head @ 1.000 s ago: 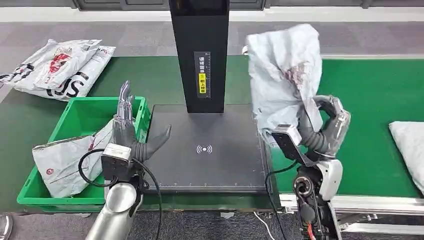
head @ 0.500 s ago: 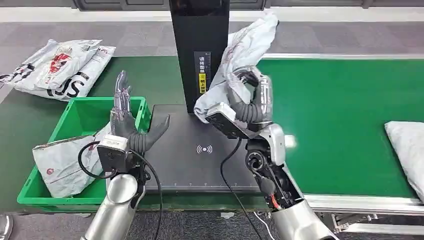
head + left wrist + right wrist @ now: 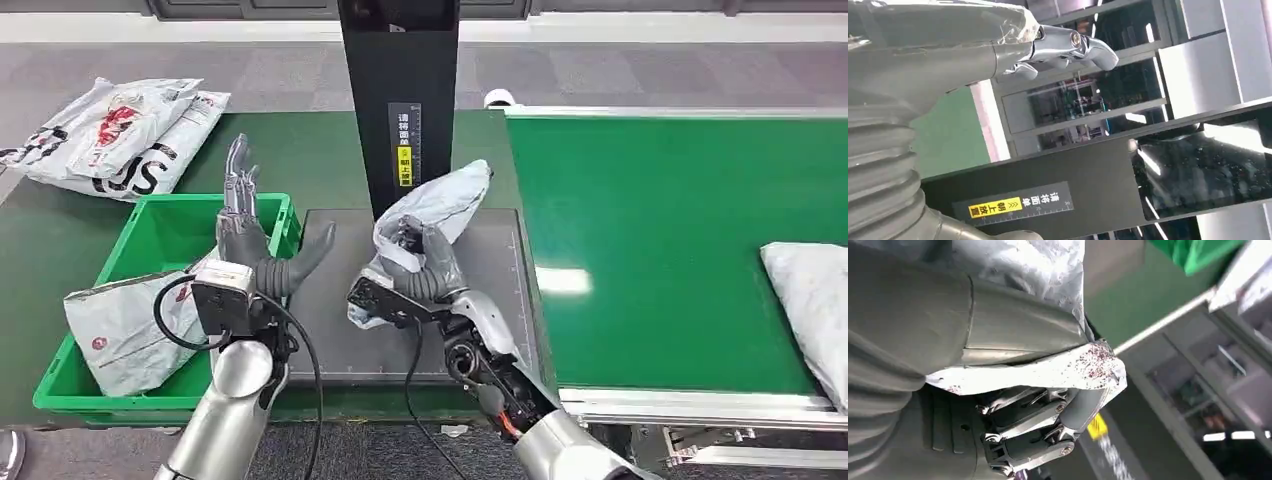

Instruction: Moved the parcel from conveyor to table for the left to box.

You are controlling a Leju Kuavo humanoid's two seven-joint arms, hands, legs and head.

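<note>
A crumpled grey plastic parcel [image 3: 437,205] lies over the black scan table [image 3: 500,300], gripped by my right hand [image 3: 418,262]. In the right wrist view the thumb and fingers [image 3: 1033,435] clamp a fold of the parcel [image 3: 1038,372]. My left hand [image 3: 250,240] stands upright at the table's left edge, fingers spread and thumb out, holding nothing. The left wrist view has that hand's fingers [image 3: 1063,45] stretched out in front of the black scanner post [image 3: 1048,200]. A green box [image 3: 150,250] beside the left hand holds another grey parcel [image 3: 130,320].
The black scanner post [image 3: 400,100] rises behind the table. A green conveyor [image 3: 660,230] on the right carries another grey parcel [image 3: 815,300] at its far right. Several printed parcels [image 3: 110,135] lie at the back left on the green mat.
My right arm has swung the parcel left from above the conveyor and lowered it onto the black table. The left hand has shifted only slightly.
</note>
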